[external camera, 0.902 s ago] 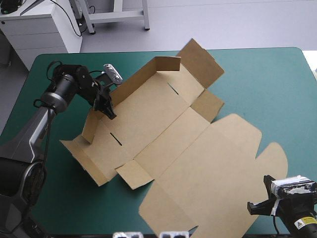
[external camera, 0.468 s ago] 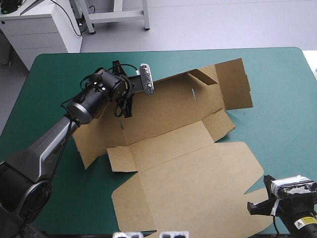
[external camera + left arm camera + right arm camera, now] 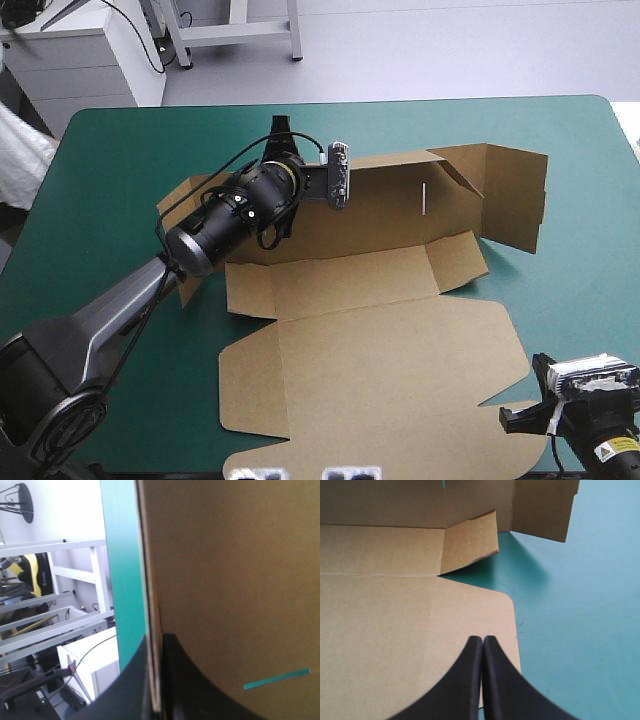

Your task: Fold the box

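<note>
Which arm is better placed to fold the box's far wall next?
Left. The left gripper is shut on the box at its raised far wall. The right gripper, shut and empty, sits by the near right corner of the flat lid, well away from that wall.

You have the table [image 3: 565, 150] filling most of the high view. Its teal-green cover [image 3: 580, 630] is smooth and bare along the right side and at the far-right rounded corner. In the right wrist view a dark shadow [image 3: 520, 565] lies on that cover, with a few faint scuffs in the bare stretch near it. In the left wrist view the cover shows only as a narrow upright strip. Beyond the table's far-left corner stands a white cabinet [image 3: 100, 65] with a black cable [image 3: 143, 32] trailing over its top. Past the far edge, the legs and crossbar of a white frame [image 3: 240, 33] stand on a pale grey floor [image 3: 450, 50].
</note>
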